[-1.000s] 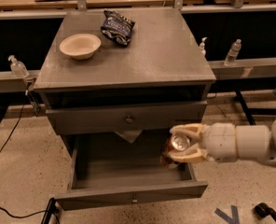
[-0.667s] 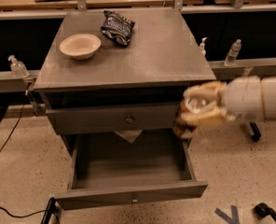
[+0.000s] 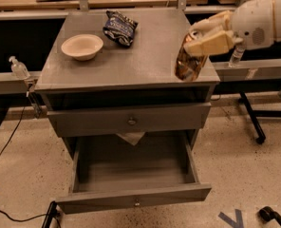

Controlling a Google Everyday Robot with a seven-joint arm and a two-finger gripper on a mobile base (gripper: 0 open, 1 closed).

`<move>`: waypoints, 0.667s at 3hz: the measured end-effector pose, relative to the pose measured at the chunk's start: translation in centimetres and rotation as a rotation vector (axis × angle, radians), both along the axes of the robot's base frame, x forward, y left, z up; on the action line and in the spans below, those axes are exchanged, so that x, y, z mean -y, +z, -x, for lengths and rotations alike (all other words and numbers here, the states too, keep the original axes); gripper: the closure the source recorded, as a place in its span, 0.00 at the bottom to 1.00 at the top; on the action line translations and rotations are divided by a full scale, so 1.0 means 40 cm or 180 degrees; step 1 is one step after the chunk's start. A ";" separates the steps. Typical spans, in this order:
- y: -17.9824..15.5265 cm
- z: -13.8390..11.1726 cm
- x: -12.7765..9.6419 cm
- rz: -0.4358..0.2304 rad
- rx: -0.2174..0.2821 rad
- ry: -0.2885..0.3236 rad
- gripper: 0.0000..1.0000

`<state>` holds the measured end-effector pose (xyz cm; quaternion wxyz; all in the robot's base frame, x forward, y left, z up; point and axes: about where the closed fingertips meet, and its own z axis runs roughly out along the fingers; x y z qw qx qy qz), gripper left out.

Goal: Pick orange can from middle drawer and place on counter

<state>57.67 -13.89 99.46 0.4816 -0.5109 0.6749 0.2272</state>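
Observation:
My gripper (image 3: 208, 36) is shut on the orange can (image 3: 188, 62), gripping its upper part. The can hangs tilted above the right front part of the counter (image 3: 131, 61), near its right edge. The arm reaches in from the upper right. The middle drawer (image 3: 133, 175) is pulled open below, and its dark-grey inside holds nothing I can see except a pale scrap of paper (image 3: 130, 137) at the back.
A beige bowl (image 3: 82, 46) sits on the counter at the back left. A dark chip bag (image 3: 120, 27) lies at the back middle. A shut drawer with a round knob (image 3: 131, 121) is above the open one. Clear bottles (image 3: 19, 68) stand on side rails.
My gripper has lifted the orange can out of the open drawer, up past the cabinet's right side, to above the counter's right front part.

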 end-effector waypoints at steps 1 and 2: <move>0.010 -0.145 -0.027 -0.0192 -0.0102 -0.0063 1.00; -0.020 -0.280 -0.049 -0.0330 -0.0194 -0.0155 1.00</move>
